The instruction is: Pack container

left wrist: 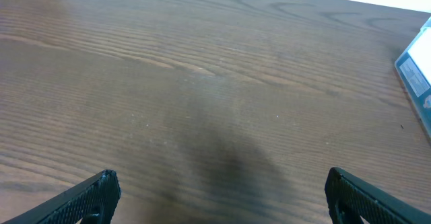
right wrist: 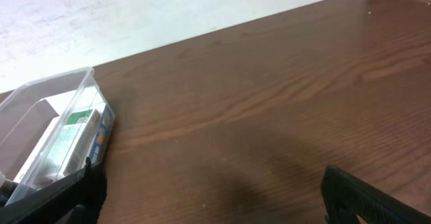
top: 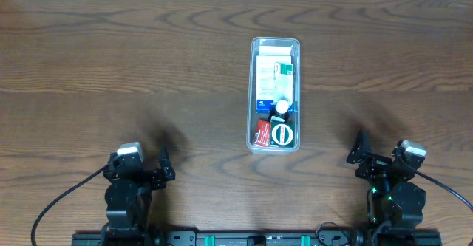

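Note:
The clear plastic container (top: 275, 94) stands lengthwise at the table's middle. It holds several small boxes: white and green ones (top: 284, 72) at the far end, a red one (top: 261, 132) and a round white lid (top: 282, 134) at the near end. Its corner shows at the right edge of the left wrist view (left wrist: 419, 76) and at the left of the right wrist view (right wrist: 57, 140). My left gripper (top: 164, 163) (left wrist: 222, 194) is open and empty, near the front left. My right gripper (top: 357, 148) (right wrist: 212, 190) is open and empty, near the front right.
The brown wooden table (top: 111, 69) spreads around the container. A pale wall (right wrist: 135, 9) lies beyond the far table edge. Black cables (top: 66, 194) trail from the cameras on both grippers.

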